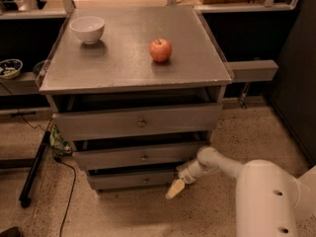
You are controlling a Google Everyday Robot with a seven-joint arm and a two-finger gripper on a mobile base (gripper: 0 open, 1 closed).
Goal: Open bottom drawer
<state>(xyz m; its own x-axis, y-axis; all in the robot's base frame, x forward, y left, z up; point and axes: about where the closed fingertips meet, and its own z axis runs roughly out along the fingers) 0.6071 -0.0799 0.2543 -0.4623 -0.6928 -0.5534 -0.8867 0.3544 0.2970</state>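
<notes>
Gripper (pixel 175 188) beside bottom drawer (pixel 118 180) (floor (pixel 123 214) open)

Apple (pixel 160 50) sitting mid-worktop (pixel 123 70); white bowl (pixel 87 29) sitting back left, well apart. Dish (pixel 10 68) sitting on left shelf (pixel 25 85). Speckled floor (pixel 256 127) lying under low gripper (pixel 175 189).
</notes>
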